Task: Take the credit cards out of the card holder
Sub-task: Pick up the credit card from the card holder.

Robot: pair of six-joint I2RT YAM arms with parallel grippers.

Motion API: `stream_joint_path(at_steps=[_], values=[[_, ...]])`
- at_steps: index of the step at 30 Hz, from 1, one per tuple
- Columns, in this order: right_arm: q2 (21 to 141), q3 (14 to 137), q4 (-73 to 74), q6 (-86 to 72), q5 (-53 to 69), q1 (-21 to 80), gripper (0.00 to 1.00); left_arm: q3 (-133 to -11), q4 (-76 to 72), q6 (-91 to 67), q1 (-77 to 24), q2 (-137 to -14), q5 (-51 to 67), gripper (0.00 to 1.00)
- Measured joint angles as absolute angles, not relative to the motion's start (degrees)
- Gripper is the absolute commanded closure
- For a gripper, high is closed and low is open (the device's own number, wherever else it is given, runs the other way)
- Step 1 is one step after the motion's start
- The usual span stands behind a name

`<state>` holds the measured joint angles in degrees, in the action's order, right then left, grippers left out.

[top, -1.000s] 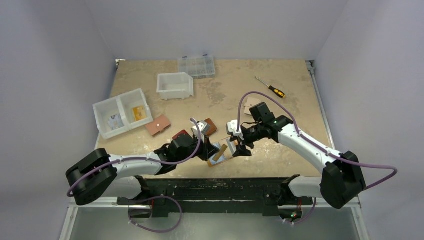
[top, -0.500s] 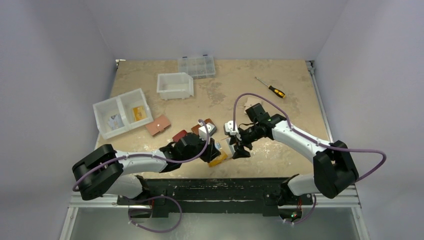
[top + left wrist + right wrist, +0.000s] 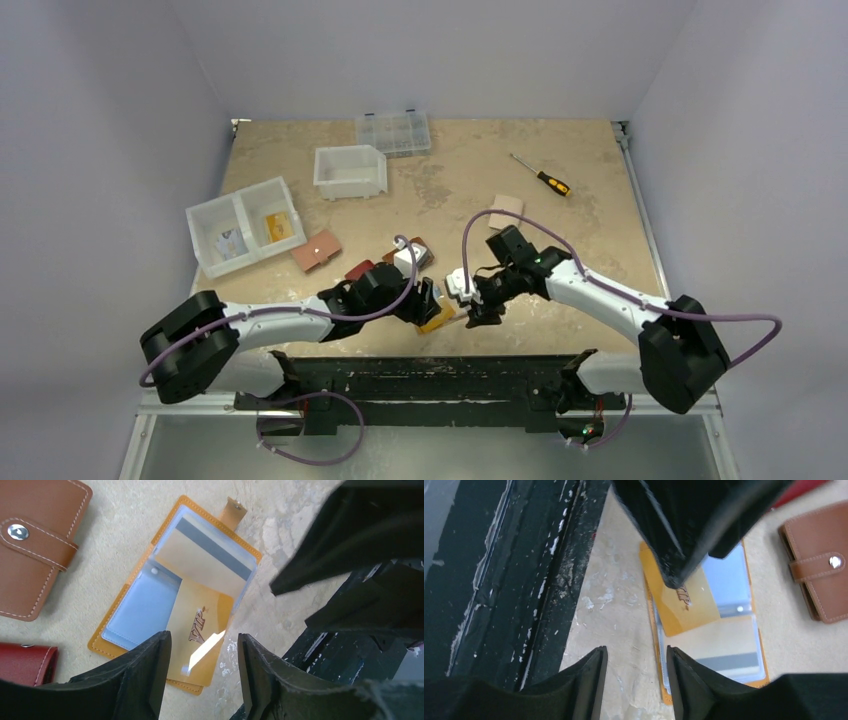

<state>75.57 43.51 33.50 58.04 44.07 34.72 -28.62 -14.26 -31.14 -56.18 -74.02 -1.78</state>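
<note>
The card holder (image 3: 438,320) lies open and flat near the table's front edge, mustard-yellow with a snap tab (image 3: 233,513). A gold credit card marked VIP (image 3: 200,622) sticks halfway out of it toward the edge. A beige card with a dark stripe (image 3: 205,555) sits in a clear pocket, and a light blue one (image 3: 142,607) is beside it. My left gripper (image 3: 205,655) hovers open just above the gold card's free end, touching nothing. My right gripper (image 3: 636,675) is open over bare table beside the holder's (image 3: 657,630) long side, with the gold card (image 3: 691,605) just ahead.
A brown wallet (image 3: 35,545) and a dark red wallet (image 3: 25,662) lie right beside the holder. The black front rail (image 3: 524,580) runs close by. Farther back are a divided bin (image 3: 245,225), a white bin (image 3: 350,170), a clear organizer (image 3: 393,131) and a screwdriver (image 3: 541,175).
My left gripper has opened, and the holder it held tilted up now lies flat. My right gripper has narrowed and moved nearer the front edge, beside the holder.
</note>
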Motion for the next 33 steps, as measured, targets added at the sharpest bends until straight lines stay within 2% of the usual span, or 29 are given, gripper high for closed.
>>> stream_joint_path(at_steps=[3, 5, 9, 16, 33], values=[[73.36, 42.19, 31.99, 58.96, 42.54, 38.24, 0.72, -29.23, -14.02, -31.9, -55.16, -76.66, 0.12, 0.45], [73.1, 42.17, 30.96, 59.4, 42.3, 39.77, 0.8, -29.69, -14.09, -32.23, -53.98, -78.87, 1.67, 0.45], [73.1, 41.87, 28.25, 59.37, 40.01, 41.3, 0.89, -29.58, -15.53, -33.43, -50.46, -81.56, 5.76, 0.45], [74.63, 41.41, 23.38, 58.02, 33.78, 46.7, 1.0, -28.91, -18.2, -33.93, -47.29, -82.35, 9.63, 0.45], [82.85, 40.77, 15.66, 52.88, 18.48, 53.12, 1.0, -26.7, -26.39, -38.3, -46.54, -86.04, 13.54, 0.44]])
